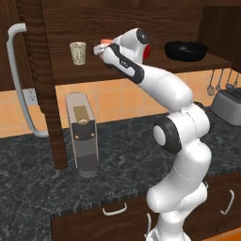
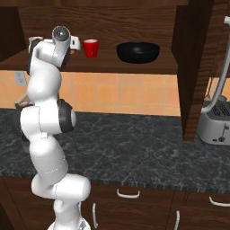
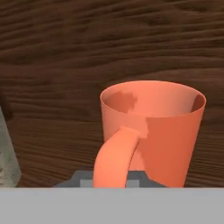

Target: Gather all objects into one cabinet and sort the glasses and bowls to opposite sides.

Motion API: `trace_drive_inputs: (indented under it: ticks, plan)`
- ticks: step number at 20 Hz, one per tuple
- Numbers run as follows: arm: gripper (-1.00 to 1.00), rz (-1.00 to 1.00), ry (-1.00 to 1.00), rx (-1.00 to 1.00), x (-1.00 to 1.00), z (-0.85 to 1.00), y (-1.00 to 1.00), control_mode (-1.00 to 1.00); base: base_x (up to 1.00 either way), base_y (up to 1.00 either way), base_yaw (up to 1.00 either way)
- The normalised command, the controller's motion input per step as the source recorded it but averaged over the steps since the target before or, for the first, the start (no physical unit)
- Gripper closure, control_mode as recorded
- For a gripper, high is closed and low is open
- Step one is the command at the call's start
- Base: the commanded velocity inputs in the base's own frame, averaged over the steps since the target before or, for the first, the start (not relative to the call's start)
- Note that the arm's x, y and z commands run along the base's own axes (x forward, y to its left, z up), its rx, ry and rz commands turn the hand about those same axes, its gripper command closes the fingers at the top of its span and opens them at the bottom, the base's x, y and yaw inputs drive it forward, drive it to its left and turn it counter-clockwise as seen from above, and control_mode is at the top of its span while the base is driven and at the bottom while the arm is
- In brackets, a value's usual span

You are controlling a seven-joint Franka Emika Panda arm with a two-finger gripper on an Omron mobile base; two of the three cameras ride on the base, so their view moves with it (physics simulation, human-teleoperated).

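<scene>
A dark wood-grain cabinet point(image 1: 141, 28) hung above a black speckled counter point(image 1: 42, 174) with an orange tiled wall behind; its door point(image 1: 44, 70), with a long pale bar handle point(image 1: 19, 80), stood open at the left edge of the shelf. On the shelf point(image 2: 148, 63) a cream tumbler point(image 1: 78, 52) stood toward the left end, a red mug point(image 2: 90, 47) near the middle and a wide black bowl point(image 2: 138, 51) toward the right end, well apart from the tumbler. The white arm point(image 1: 164, 89) reached up to the shelf between the tumbler and the mug. In the hand view the gripper point(image 3: 114, 181) was nearly closed, clamped on the handle of a salmon-orange cup point(image 3: 153, 131), which stood upright over the shelf board just beside the tumbler's edge. Whether the cup's base touched the shelf could not be told. A coffee machine point(image 1: 81, 134) stood on the counter under the shelf, and a toaster point(image 2: 214, 121) sat near the counter's right end.
</scene>
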Motion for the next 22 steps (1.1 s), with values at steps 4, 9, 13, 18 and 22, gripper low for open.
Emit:
trace_drive_inputs:
  ticks: [4, 9, 13, 18, 22]
  plan:
    - [1.00, 0.00, 0.00, 0.01, 0.02, -0.02, 0.00, -1.00, 0.00, 0.00, 0.00]
    - [-1.00, 0.00, 0.00, 0.09, 0.00, -0.20, 0.25, -1.00, 0.00, 0.00, 0.00]
    - [-1.00, 0.00, 0.00, 0.06, -0.17, -0.03, 0.00, -1.00, 0.00, 0.00, 0.00]
    - [-1.00, 0.00, -0.03, 0.06, -0.58, 0.05, -0.23, -1.00, 0.00, 0.00, 0.00]
    - [-1.00, 0.00, -0.04, 0.00, -0.64, 0.14, -0.44, -1.00, 0.00, 0.00, 0.00]
